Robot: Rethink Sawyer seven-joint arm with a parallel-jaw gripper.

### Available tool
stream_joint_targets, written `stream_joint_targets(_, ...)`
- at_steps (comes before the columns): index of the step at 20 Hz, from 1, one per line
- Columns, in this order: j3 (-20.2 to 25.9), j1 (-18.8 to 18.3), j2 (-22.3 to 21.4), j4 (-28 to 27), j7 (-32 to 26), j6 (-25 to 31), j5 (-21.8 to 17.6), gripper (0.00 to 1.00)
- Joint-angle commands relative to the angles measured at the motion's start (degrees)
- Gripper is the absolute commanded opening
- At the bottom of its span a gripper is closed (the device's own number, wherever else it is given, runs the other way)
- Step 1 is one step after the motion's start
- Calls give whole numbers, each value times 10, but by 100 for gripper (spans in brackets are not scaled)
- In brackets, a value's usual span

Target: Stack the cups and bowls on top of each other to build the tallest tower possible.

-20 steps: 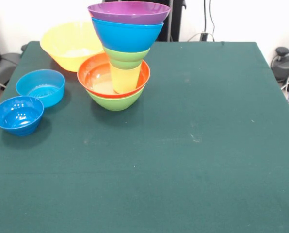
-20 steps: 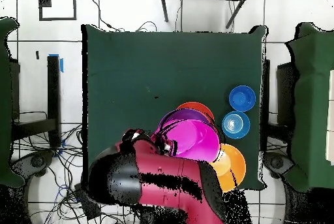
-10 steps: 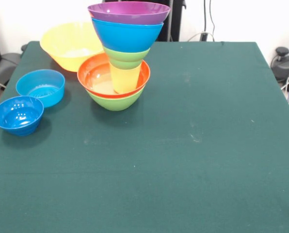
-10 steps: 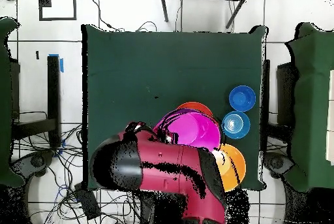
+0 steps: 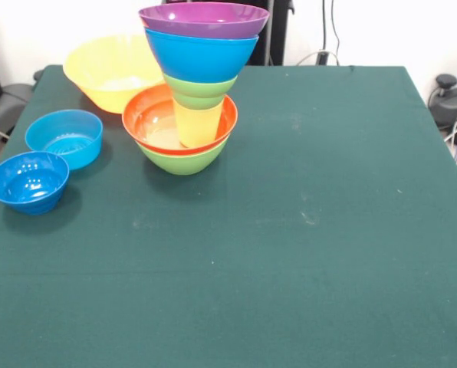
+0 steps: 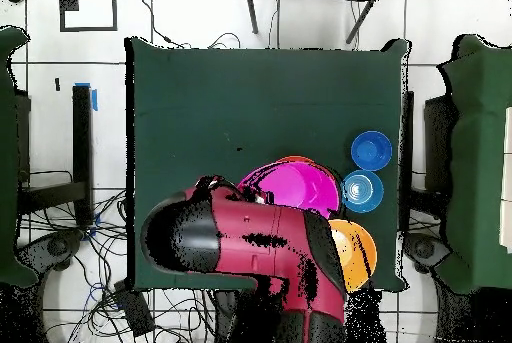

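Observation:
The tower stands left of the table's centre in the front view. From the bottom it is a medium green bowl [image 5: 184,159], a red-orange bowl [image 5: 153,116], the yellow cup [image 5: 197,124], a small green bowl [image 5: 201,90], a blue bowl [image 5: 201,55] and a shallow purple bowl [image 5: 204,19] on top. In the overhead view the pink bowl [image 6: 305,184] I hold shows partly under my red arm [image 6: 260,249]. My gripper [image 6: 240,191] is a dark patch beside the tower's top. It does not show in the front view.
A large yellow-orange bowl [image 5: 110,69] stands behind the tower's left and also shows in the overhead view [image 6: 358,251]. A light-blue bowl [image 5: 64,136] and a darker blue bowl [image 5: 29,180] stand near the left edge. Green cloth covers the table [image 5: 305,230].
In the overhead view my arm has swung further over the tower and the pink bowl I hold covers more of the purple bowl. The tower and the loose bowls have not moved.

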Motion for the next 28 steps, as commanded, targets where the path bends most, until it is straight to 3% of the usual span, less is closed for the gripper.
stream_joint_targets(1,31,12,41,-31,34,17,-32,0)
stream_joint_targets(9,23,25,64,-39,49,-11,-36,0)
stream_joint_targets(21,11,39,81,-65,53,6,-30,0)
stream_joint_targets(28,-14,54,88,-87,41,43,-51,0)
